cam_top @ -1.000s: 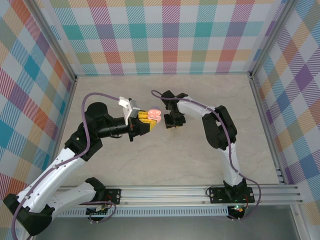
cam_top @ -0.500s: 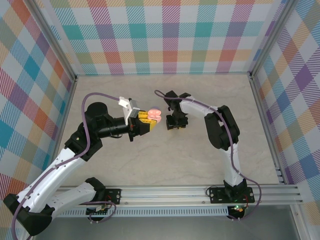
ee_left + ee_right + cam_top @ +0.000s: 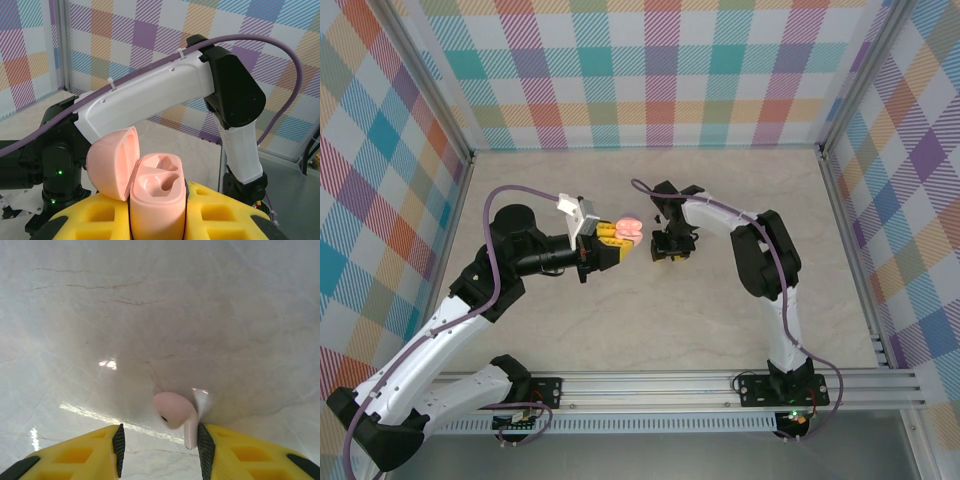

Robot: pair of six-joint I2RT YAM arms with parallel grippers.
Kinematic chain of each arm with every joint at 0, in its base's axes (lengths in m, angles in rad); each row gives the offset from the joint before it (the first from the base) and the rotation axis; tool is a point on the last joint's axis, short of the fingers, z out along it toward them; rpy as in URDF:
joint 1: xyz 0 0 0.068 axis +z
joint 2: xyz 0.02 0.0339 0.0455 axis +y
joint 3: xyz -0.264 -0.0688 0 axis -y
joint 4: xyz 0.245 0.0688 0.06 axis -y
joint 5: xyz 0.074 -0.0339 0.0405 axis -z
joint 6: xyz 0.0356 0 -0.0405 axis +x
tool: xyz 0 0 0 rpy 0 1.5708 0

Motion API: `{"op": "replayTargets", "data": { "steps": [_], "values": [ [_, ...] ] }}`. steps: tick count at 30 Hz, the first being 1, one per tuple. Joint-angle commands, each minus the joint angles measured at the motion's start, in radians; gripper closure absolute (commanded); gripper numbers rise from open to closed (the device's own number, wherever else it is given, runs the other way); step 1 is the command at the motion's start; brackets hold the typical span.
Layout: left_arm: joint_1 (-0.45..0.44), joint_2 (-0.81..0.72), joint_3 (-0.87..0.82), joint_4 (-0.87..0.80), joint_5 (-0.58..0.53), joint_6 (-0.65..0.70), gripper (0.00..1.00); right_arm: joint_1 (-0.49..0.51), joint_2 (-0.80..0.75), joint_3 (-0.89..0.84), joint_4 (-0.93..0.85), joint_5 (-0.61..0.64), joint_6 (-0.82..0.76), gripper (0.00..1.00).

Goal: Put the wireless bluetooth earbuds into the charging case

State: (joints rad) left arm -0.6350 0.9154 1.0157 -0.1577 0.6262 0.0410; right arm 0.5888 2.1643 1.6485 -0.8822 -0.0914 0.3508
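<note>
Left gripper (image 3: 615, 238) is clamped on the pink charging case (image 3: 628, 229), held up off the table (image 3: 720, 330) near mid-workspace. In the left wrist view the case (image 3: 157, 197) stands upright between the yellow fingers (image 3: 220, 220), with the lid (image 3: 112, 162) swung open toward 10 o'clock and both sockets (image 3: 160, 182) bare. The right arm (image 3: 150, 95) crosses behind it. Right gripper (image 3: 670, 250) sits just at 3 o'clock of the case in the top view, pointing down at the table. In the right wrist cam the jaws are spread and one pale pink earbud (image 3: 175, 411) lies on the marble (image 3: 150, 300) between them, at 6 o'clock in frame. The bud head is toward 10 o'clock, the stem toward 5 o'clock. The stem touches the pad of the finger (image 3: 240, 455) at the 3 o'clock side; the other finger (image 3: 75, 457) is clear of it, so it's not pinched. Can't tell whether it's the left or right bud.
</note>
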Motion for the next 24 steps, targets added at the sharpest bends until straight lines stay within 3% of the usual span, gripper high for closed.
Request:
{"op": "replayTargets", "data": {
  "steps": [1,11,17,24],
  "values": [
    [-0.002,0.001,-0.015,0.022,0.003,-0.01,0.87,0.005,-0.016,-0.01,-0.005,-0.047,-0.013,0.56],
    [-0.002,0.01,-0.014,0.029,0.002,-0.01,0.87,0.004,-0.036,-0.01,0.004,0.003,-0.009,0.59],
    [-0.002,0.013,-0.018,0.031,0.006,-0.011,0.87,0.004,-0.021,0.04,-0.032,0.1,0.019,0.63],
    [-0.002,0.015,-0.021,0.035,0.006,-0.011,0.87,0.011,0.026,0.09,-0.047,0.106,0.027,0.65]
  ]
}}
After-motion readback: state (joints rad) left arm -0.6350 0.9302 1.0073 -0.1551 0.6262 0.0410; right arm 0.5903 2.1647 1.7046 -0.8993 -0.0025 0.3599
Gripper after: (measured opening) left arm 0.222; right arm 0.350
